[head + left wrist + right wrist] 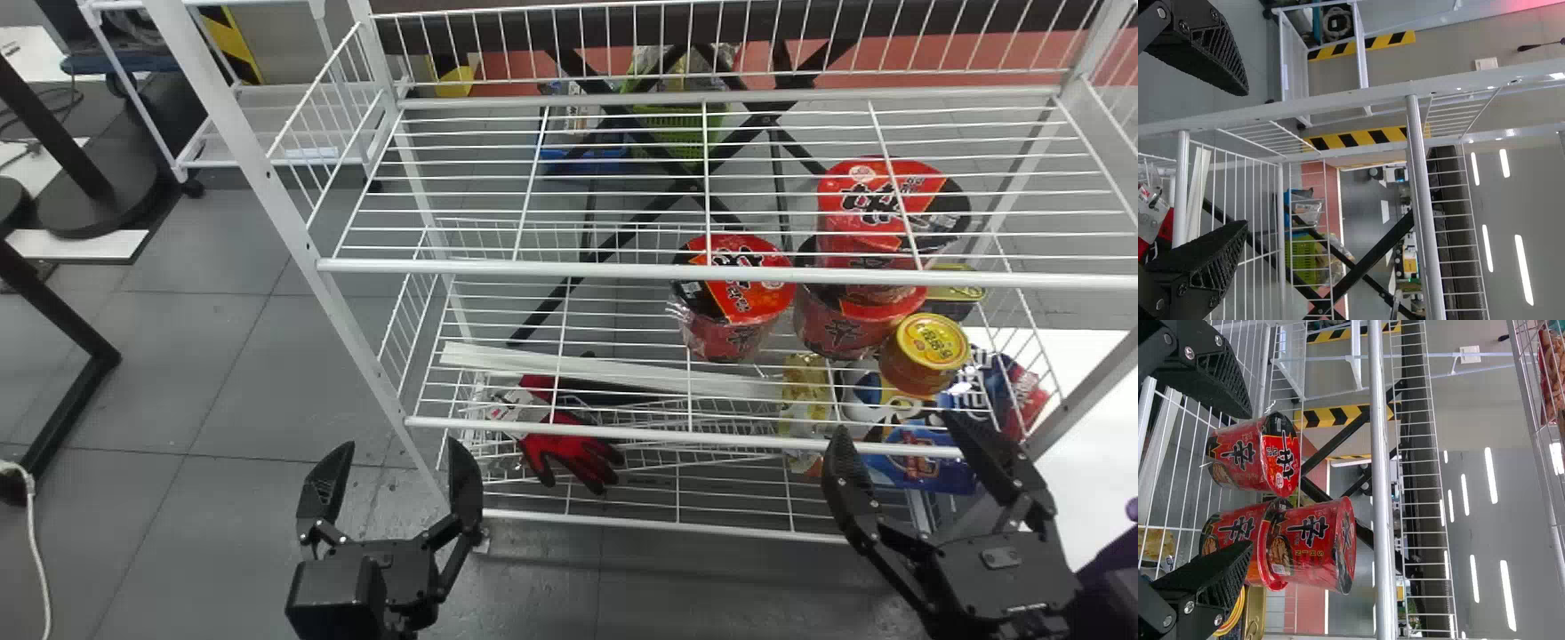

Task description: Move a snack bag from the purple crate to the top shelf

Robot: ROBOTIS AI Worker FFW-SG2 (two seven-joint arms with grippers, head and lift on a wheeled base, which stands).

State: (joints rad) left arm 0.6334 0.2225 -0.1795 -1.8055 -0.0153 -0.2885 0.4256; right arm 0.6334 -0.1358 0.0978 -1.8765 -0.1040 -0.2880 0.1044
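Observation:
My left gripper (400, 447) stands open in front of the rack's left part, nothing between its fingers; in the left wrist view the same gripper (1245, 159) faces the rack's frame. My right gripper (898, 427) is open before the rack's right part; in the right wrist view this gripper (1250, 480) has noodle cups beyond its fingers, and I cannot tell any contact. A reddish snack bag (1551, 373) lies on a higher wire shelf (1537, 430) in that view. Purple parts (1111, 558), possibly of the crate, show at the head view's right edge.
Red noodle cups (736, 293) and a yellow-lidded can (929, 347) stand on the rack's right side. Lower down are red gloves (573, 452) and blue packages (925, 462). The rack's white front post (258, 191) rises at left.

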